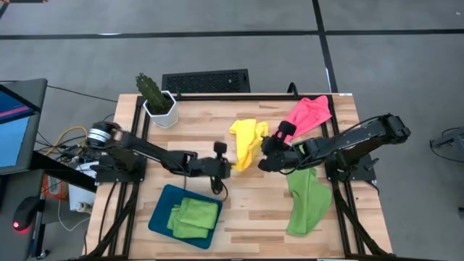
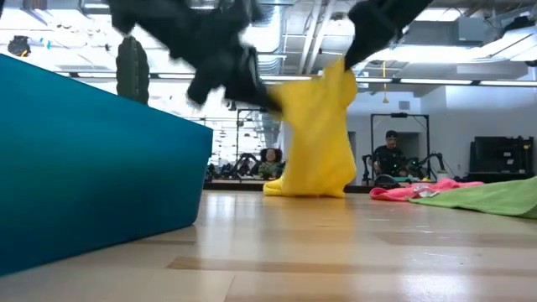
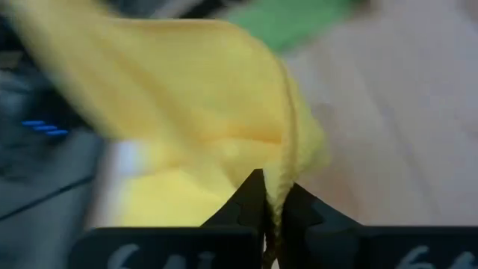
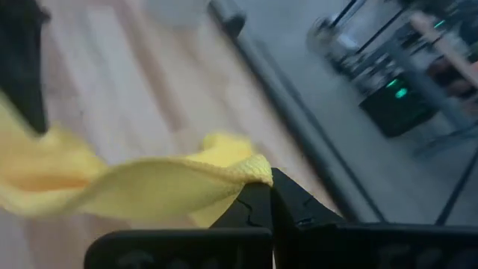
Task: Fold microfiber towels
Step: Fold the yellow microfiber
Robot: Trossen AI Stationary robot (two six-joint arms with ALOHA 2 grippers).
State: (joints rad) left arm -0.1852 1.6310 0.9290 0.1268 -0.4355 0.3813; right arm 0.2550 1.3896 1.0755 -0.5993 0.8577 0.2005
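A: Quick notes. Your left gripper [image 1: 226, 168] has its fingers clamped on an edge of the yellow towel [image 1: 245, 139], mid-surface. Left wrist view shows the hem pinched right betw. the tips.

B: And the right?

A: Right gripper [image 1: 267, 161] also clamped on the yellow towel, at a corner; right wrist view shows that. Low view: cloth hangs off both grips, bottom resting on the wood surface [image 1: 290, 217].

B: Why two grips?

A: Prob. to spread one edge taut so it drapes flat before you fold. It's bunched now, so I'd say the fold itself isn't begun.

B: Other towels?

A: Pink towel [image 1: 310, 112] at far right corner, one green towel [image 1: 306, 203] by the right arm's base, both waiting. Folded green stack [image 1: 194, 216] sits in the teal tray [image 1: 161, 209] near the left arm, looks like the done pile. Cactus pot [image 1: 159, 103] well clear.
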